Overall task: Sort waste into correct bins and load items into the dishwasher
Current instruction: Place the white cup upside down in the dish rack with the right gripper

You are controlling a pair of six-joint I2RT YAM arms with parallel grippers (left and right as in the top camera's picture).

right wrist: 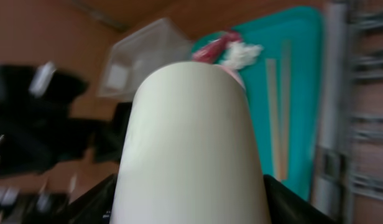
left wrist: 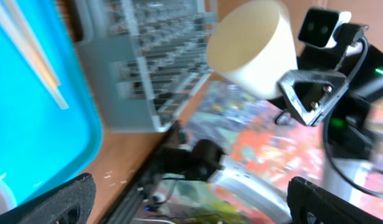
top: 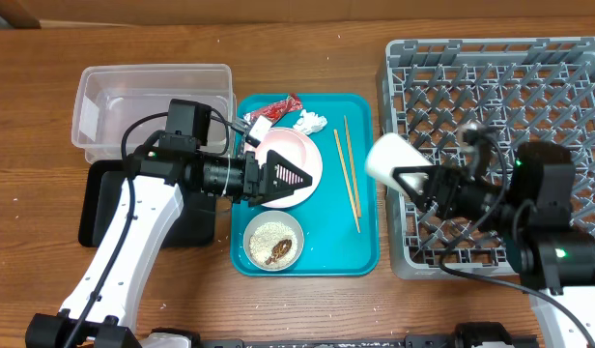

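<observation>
My right gripper (top: 406,177) is shut on the small white cup (top: 392,158) and holds it on its side above the left edge of the grey dish rack (top: 529,68). The cup fills the right wrist view (right wrist: 191,143) and shows in the left wrist view (left wrist: 250,46). My left gripper (top: 286,181) is open and empty over the pale pink plate (top: 302,153) on the teal tray (top: 360,253). The red wrapper (top: 275,108), white tissue (top: 310,121), two chopsticks (top: 348,169) and the white bowl of rice and brown scraps (top: 272,241) lie on the tray.
The clear plastic tub (top: 153,101) stands at the back left, with the black tray (top: 102,198) in front of it, partly under my left arm. The dish rack fills the right side of the table.
</observation>
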